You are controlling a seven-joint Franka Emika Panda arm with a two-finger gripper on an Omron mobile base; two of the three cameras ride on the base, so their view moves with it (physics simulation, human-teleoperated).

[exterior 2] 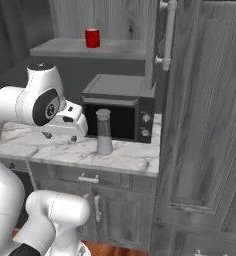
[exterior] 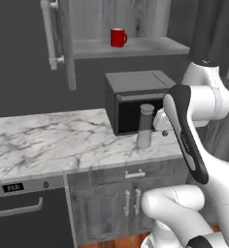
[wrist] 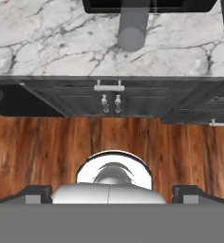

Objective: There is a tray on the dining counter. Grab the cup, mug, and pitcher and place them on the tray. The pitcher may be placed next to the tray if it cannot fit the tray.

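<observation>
The pitcher (exterior: 145, 126) (exterior 2: 104, 132), a tall pale grey cylinder, stands upright on the marble worktop just in front of the microwave. In the hand view the pitcher (wrist: 132, 26) is at the top edge. The red mug (exterior: 118, 37) (exterior 2: 92, 38) sits on a grey wall shelf (exterior: 150, 47) above the microwave. My gripper (exterior: 161, 130) (exterior 2: 60, 136) (wrist: 112, 194) hangs short of the pitcher and the worktop's front edge, pointing down at the floor. It is open and holds nothing. The tray, the cup and the dining counter are out of view.
A black microwave (exterior: 131, 92) (exterior 2: 125, 107) sits at the back of the marble worktop (exterior: 48, 140). Below it are grey drawers and cabinet doors (wrist: 109, 87) and a dark appliance front (exterior: 24, 203). A tall grey cabinet (exterior 2: 205, 125) closes the right side. The floor (wrist: 47, 147) is wood.
</observation>
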